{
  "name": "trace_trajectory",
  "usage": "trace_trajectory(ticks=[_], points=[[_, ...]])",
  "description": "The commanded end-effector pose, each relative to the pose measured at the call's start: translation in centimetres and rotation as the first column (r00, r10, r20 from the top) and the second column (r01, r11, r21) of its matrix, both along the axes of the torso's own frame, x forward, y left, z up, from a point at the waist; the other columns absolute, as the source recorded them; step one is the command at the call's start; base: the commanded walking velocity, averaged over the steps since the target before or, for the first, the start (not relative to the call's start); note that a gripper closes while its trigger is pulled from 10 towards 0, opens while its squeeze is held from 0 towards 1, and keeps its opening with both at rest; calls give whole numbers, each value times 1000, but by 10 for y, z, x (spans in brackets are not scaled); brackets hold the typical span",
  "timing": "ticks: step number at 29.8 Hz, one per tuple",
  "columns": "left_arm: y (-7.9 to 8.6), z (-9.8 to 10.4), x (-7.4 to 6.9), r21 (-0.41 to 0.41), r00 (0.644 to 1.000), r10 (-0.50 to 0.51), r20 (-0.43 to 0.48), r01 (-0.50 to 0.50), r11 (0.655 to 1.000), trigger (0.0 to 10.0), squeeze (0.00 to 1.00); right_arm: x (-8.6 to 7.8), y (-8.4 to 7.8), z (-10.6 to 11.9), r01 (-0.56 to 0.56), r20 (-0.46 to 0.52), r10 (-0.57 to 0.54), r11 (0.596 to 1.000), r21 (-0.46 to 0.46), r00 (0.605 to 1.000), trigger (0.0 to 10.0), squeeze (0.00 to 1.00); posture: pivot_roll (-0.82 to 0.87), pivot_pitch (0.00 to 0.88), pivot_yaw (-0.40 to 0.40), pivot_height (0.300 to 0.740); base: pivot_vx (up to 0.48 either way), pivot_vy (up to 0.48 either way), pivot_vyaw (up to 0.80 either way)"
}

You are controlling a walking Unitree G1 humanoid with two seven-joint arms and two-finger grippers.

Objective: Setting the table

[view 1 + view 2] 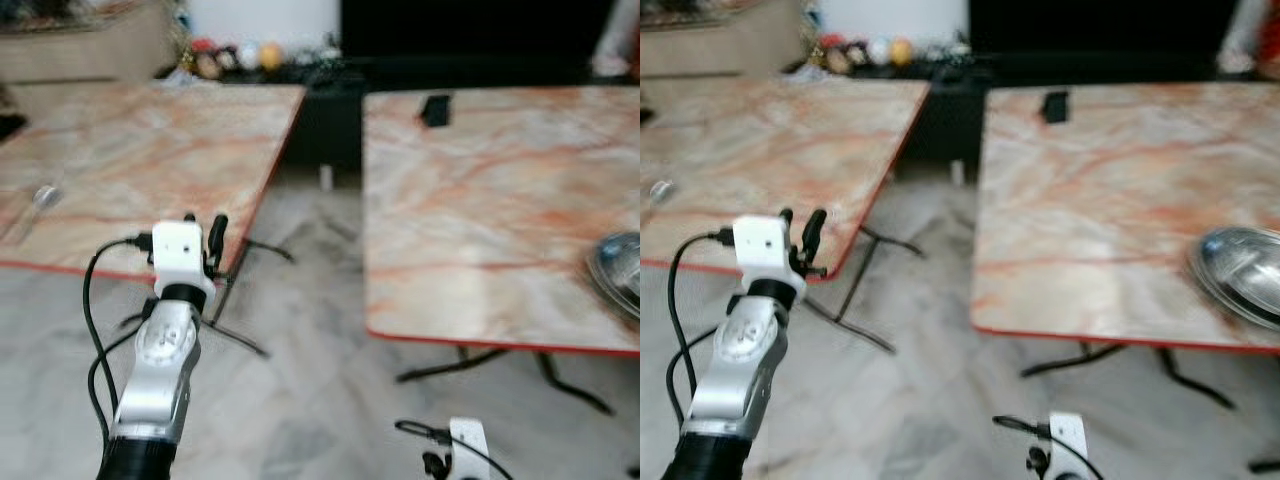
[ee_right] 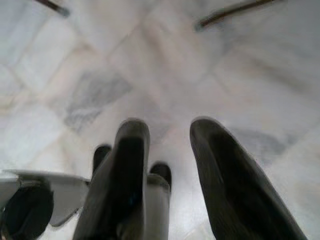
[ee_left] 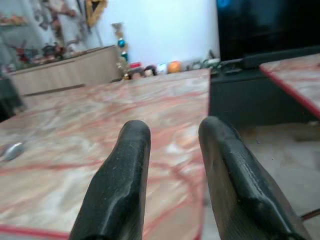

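The left hand [image 1: 205, 228] is raised in front of the robot, its 2 black fingers [image 3: 122, 185] spread with a gap between them and nothing held. It sits just at the near corner of the left worktop [image 1: 130, 160], a marble-patterned top with a red edge. Seen along the fingers, that worktop stretches away toward a pale wall and a low cabinet with small ornaments [image 3: 150, 69] on it. A small shiny object [image 1: 44, 196] lies on this worktop, to the left of the hand; it is too blurred to tell what it is.

The right hand [image 2: 165, 165] hangs low, pointing down at the grey-white marble floor [image 2: 150, 70], its 2 fingers parted and empty.

Across a gap of floor stands the right worktop [image 1: 1110, 190], with the same pattern and red rim, on thin black legs [image 1: 1090, 358]. A metal plate [image 1: 1240, 272] rests near its right edge, well apart from both hands. A small dark object [image 1: 1054, 105] lies at its far side.
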State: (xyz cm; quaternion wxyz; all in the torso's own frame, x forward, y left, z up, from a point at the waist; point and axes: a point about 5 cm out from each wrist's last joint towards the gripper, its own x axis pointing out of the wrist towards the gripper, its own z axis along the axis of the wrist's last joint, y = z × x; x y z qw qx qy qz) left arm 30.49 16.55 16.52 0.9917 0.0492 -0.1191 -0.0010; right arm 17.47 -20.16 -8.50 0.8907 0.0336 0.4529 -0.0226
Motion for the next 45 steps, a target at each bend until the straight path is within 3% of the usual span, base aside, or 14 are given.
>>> trace_trajectory(ticks=[1,16,34,41,45], points=[[4,4,-1,21,1000,17,16,-17,1000,10000,0,0,3,0,1,0,-1,1000,9,1000,10000,0,-50,0,50,740,0,330,569],[9,3,-1,24,999,32,10,-33,999,10000,0,1,3,0,8,0,-8,1000,14,1000,10000,0,-45,0,49,740,0,329,99],[31,-11,-8,23,993,110,-33,-110,994,10000,0,0,2,0,7,-1,-7,1000,14,1000,10000,0,-39,0,43,740,0,330,0],[35,-29,-9,18,988,123,-94,-122,992,10000,0,1,3,0,7,1,-7,1000,16,1000,10000,0,-38,0,46,740,0,330,0],[39,-58,-11,7,969,125,-213,-127,992,10000,0,2,3,0,8,2,-8,1000,16,1000,10000,0,-27,0,43,740,0,323,0]])
